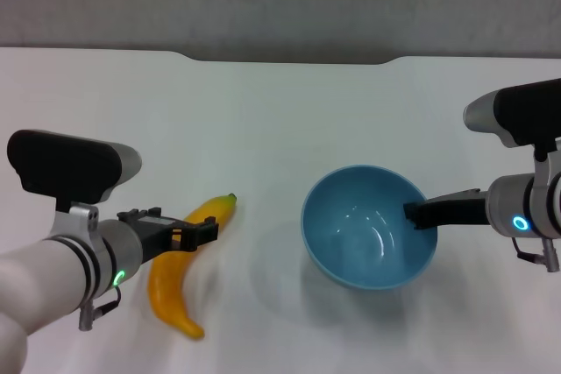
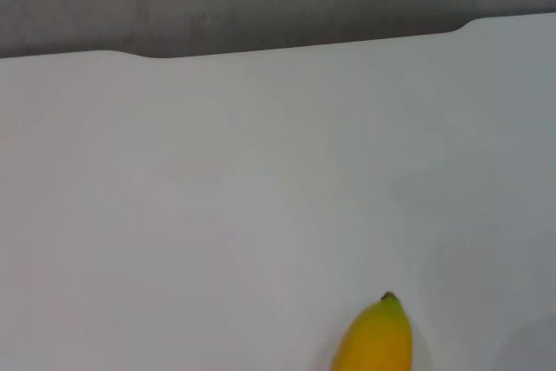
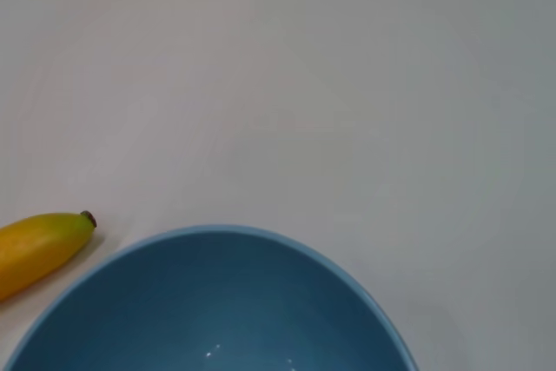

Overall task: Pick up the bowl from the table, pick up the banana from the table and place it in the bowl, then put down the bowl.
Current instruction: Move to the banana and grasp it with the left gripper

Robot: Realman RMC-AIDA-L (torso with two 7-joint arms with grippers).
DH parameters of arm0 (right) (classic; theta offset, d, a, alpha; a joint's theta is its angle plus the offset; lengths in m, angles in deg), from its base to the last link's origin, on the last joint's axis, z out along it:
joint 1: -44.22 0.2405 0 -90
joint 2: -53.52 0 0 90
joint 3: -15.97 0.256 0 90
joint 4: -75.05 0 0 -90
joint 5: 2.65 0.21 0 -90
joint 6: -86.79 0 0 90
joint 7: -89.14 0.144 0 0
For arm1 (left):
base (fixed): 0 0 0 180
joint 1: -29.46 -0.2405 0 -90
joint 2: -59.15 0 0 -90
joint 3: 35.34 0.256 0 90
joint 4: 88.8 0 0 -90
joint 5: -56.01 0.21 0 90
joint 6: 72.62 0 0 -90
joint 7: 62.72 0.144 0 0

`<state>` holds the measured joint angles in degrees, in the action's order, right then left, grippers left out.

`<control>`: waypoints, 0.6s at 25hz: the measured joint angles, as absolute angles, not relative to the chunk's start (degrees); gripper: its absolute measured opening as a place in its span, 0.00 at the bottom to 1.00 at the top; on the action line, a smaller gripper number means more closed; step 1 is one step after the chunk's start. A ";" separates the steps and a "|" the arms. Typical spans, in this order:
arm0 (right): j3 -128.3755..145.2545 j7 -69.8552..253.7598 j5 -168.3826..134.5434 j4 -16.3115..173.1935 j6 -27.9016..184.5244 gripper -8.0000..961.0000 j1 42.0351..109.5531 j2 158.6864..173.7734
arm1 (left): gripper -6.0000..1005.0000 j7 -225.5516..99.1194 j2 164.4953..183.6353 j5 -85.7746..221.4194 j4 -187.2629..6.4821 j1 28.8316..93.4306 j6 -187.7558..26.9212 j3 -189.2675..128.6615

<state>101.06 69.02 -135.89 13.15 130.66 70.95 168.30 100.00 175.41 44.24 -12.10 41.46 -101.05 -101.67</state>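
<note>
The bowl (image 1: 369,238) is seen at the right of the table (image 1: 263,120) in the head view, its light-blue inside facing up and slightly tilted; a soft shadow is cast on the white surface to its left, and whether its base touches the table cannot be told. The right gripper (image 1: 412,213) is reached in from the right, and its dark fingers (image 1: 438,211) are pinched on the bowl's right rim, with the tip of one lying just inside the wall. In the right wrist view the bowl's rim (image 3: 261,236) fills the lower part of the picture, and none of that arm's fingers are shown there. The banana (image 1: 188,260) is lying on the table at the left, well apart from the bowl, with its stem end pointed toward the far right and its other end toward the near edge. The left gripper (image 1: 210,231) is positioned over the banana's middle, its black fingers (image 1: 195,232) crossing the yellow skin from the left; they are above the fruit, not pressed onto it, but whether they are spread cannot be told. Only the banana's stem end (image 2: 375,343) is shown in the left wrist view.
</note>
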 joint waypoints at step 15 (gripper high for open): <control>101.01 68.19 -134.99 12.20 130.72 0.04 70.76 168.33 | 0.77 100.10 175.62 42.32 -19.99 45.58 -101.05 -100.20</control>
